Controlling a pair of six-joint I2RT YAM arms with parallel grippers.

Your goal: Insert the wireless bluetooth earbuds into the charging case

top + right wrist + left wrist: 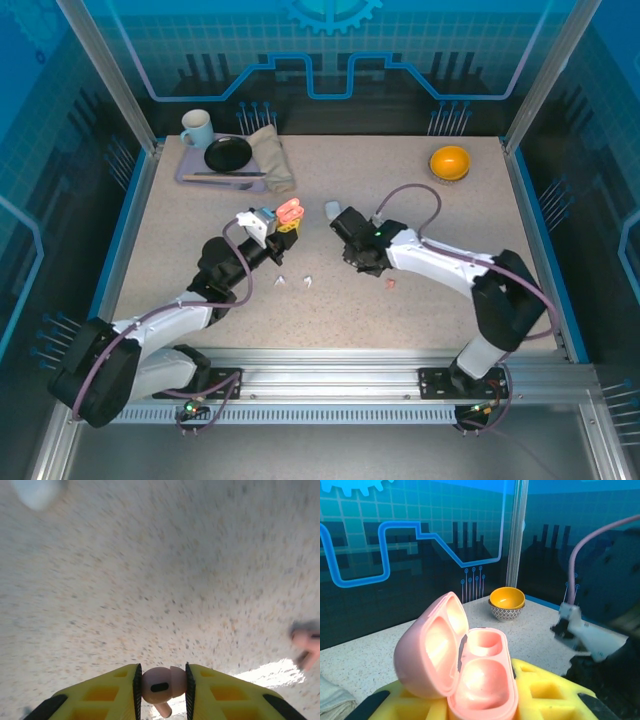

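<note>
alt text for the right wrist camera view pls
The right gripper pinches a salmon-pink earbud between its yellow fingers at bottom centre, stem pointing down, over a speckled table. A second pink earbud lies blurred at the right edge, and a pale blurred object sits in the top left corner.

A speckled beige tabletop (480,225) is sitting inside an enclosure. Blue panels (330,60) printed with circuit-style lines are standing at the back and sides. Aluminium posts (107,75) are framing the corners. An aluminium rail (340,375) is running along the near edge.
</note>
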